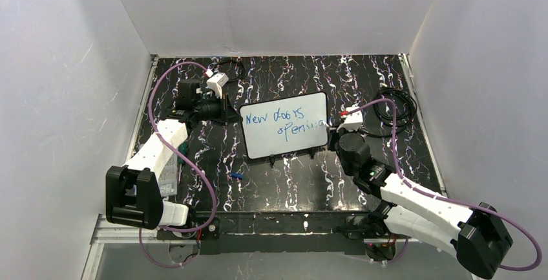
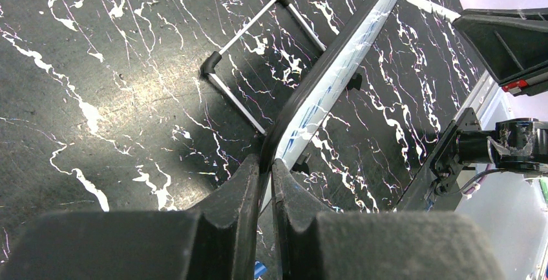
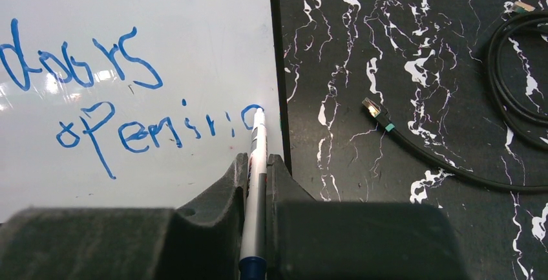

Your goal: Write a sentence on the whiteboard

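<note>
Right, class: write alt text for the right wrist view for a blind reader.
The right gripper holds a marker, tip at the last blue letter of the sentence near the right edge of the whiteboard. A black cable lies on the table.

You see bright, even overhead light: glare streaks the whiteboard, a soft sheen pools on the table, wrist-view foregrounds blur.

Table is black with white marble-looking veins all over. The whiteboard sits about mid-table, a black network cable lies off to its right, and a small blue bit is near the front
</note>
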`<control>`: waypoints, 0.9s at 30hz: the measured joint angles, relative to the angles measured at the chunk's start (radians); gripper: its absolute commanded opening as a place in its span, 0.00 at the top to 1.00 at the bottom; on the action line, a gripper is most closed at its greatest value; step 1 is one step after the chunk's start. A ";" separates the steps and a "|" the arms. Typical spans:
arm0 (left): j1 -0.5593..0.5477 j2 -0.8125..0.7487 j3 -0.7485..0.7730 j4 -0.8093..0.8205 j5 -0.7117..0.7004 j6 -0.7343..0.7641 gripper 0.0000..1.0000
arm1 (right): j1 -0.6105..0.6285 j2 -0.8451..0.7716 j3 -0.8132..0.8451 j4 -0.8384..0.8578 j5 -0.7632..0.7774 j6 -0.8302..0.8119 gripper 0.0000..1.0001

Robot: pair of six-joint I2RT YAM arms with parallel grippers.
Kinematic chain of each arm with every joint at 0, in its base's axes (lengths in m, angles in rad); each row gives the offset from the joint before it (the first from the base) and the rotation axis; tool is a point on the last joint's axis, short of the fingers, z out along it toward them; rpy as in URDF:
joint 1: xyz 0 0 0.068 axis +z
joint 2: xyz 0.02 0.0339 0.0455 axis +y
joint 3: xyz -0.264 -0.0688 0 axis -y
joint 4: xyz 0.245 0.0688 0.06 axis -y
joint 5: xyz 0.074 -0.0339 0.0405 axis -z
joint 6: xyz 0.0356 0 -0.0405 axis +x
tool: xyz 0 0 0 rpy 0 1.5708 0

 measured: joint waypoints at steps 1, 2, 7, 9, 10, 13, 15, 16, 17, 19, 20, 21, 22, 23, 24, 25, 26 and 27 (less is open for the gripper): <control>0.000 0.000 0.000 0.000 0.000 0.000 1.00 | 0.000 0.000 0.001 0.002 0.001 -0.003 0.99; 0.000 0.000 0.000 0.000 0.000 0.000 1.00 | 0.000 0.000 0.002 0.006 0.002 -0.005 0.99; 0.000 0.000 0.000 0.000 0.000 0.000 1.00 | 0.000 0.001 0.002 0.011 0.003 -0.010 0.99; 0.000 0.000 0.000 0.000 0.000 0.000 1.00 | 0.000 0.001 0.002 0.009 0.003 -0.006 0.99; 0.000 0.000 0.000 0.000 0.000 0.000 1.00 | 0.000 0.001 0.002 0.006 0.003 -0.002 0.99; 0.000 0.000 0.000 0.000 0.000 0.000 1.00 | 0.000 0.000 0.001 -0.013 0.002 0.013 0.99; 0.000 0.000 0.000 0.000 0.000 0.000 1.00 | 0.000 -0.002 0.001 -0.022 0.000 0.028 0.99; 0.000 0.000 0.000 0.000 0.000 0.000 1.00 | 0.000 -0.003 0.001 -0.027 -0.002 0.034 0.99; 0.000 0.000 0.000 0.000 0.000 0.000 1.00 | 0.000 -0.005 0.000 -0.034 -0.003 0.040 0.99; 0.000 0.000 0.000 0.000 0.000 0.000 1.00 | 0.000 -0.009 -0.005 -0.044 -0.005 0.055 0.99; 0.000 0.000 0.000 0.000 0.000 0.000 1.00 | 0.000 -0.010 -0.007 -0.049 -0.005 0.060 0.99; 0.000 0.000 0.000 0.000 0.000 0.000 1.00 | 0.000 -0.010 -0.009 -0.058 -0.007 0.065 0.99; 0.000 0.000 0.000 0.000 0.000 0.000 1.00 | 0.000 -0.010 -0.010 -0.063 -0.009 0.069 0.99; 0.000 0.000 0.000 0.000 0.000 0.000 1.00 | 0.000 -0.010 -0.011 -0.066 -0.010 0.074 0.99; 0.000 0.000 0.000 0.000 0.000 0.000 1.00 | 0.000 -0.008 -0.011 -0.069 -0.010 0.082 0.99; 0.000 0.000 0.000 0.000 0.000 0.000 1.00 | 0.000 -0.006 -0.011 -0.071 -0.011 0.087 0.99; 0.000 0.000 0.000 0.000 0.000 0.000 1.00 | 0.000 -0.004 -0.011 -0.071 -0.012 0.091 0.99; 0.000 0.000 0.000 0.000 0.000 0.000 1.00 | 0.000 -0.001 -0.012 -0.072 -0.013 0.095 0.99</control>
